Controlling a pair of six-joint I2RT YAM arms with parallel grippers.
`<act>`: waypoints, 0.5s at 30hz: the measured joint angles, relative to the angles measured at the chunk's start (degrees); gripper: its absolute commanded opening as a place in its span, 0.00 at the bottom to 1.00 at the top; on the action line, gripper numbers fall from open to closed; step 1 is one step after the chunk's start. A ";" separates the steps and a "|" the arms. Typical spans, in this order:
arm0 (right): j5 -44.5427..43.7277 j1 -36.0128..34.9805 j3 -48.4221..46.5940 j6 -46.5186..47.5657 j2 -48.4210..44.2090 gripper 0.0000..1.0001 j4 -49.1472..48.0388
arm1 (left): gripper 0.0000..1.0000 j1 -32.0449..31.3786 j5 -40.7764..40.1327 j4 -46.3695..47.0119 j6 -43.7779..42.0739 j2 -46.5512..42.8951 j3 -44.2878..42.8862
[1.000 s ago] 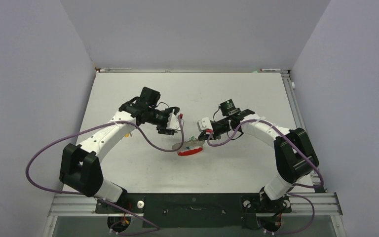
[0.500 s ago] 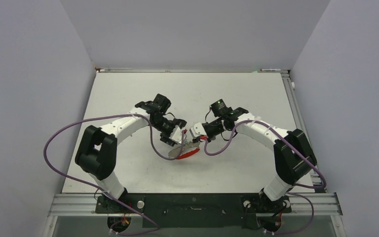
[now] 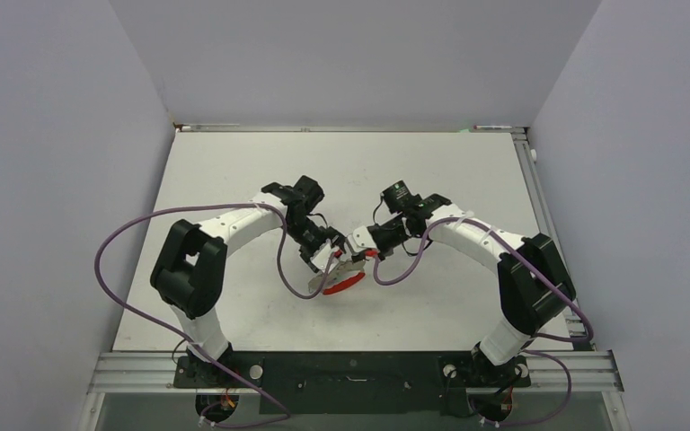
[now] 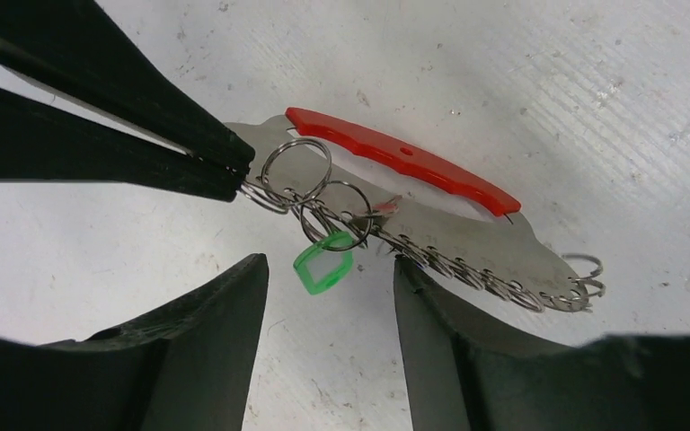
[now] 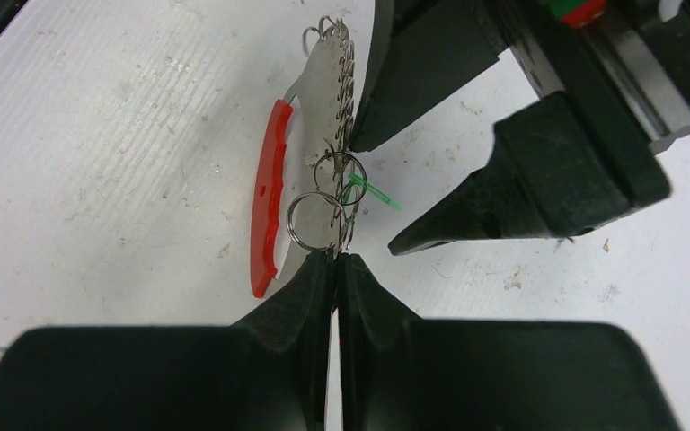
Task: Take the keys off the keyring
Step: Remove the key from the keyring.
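The keyring is a flat silver metal plate (image 4: 494, 242) with a red curved strap (image 4: 404, 160) and several small wire rings along its edge. It is held above the middle of the white table (image 3: 234, 162), and the strap also shows in the top view (image 3: 343, 282). A green tag (image 4: 322, 269) hangs from the rings; it is edge-on in the right wrist view (image 5: 373, 194). No yellow or blue tags or bare keys show. My right gripper (image 5: 334, 256) is shut on the ring end of the keyring. My left gripper (image 4: 331, 262) is open, its fingers on either side of the green tag.
The two grippers meet tip to tip at the table's middle, left gripper (image 3: 327, 256) and right gripper (image 3: 353, 246). Purple cables loop beside each arm. Grey walls close the back and both sides.
The left arm has swung right and down to the keyring. The right gripper has stayed on the keyring's ring end and still pinches it.
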State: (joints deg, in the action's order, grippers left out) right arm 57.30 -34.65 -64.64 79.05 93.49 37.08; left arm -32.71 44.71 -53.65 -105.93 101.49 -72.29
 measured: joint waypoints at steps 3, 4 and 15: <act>-0.04 -0.07 -0.59 0.09 0.11 0.05 0.35 | 0.35 -0.42 0.55 -1.49 -2.27 0.79 -1.01; -0.07 -0.11 -0.79 0.11 0.11 0.05 0.35 | 0.32 -0.59 0.68 -2.05 -3.19 1.09 -1.29; -0.07 -0.28 -0.98 0.11 2.05 0.05 0.72 | 0.00 -0.61 1.14 -7.65 -8.24 1.88 -2.89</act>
State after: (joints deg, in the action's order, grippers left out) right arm 57.23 -34.94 -65.63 79.15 95.55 37.80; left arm -33.32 45.84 -61.30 -114.17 103.37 -75.18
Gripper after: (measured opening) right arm 0.055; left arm 0.042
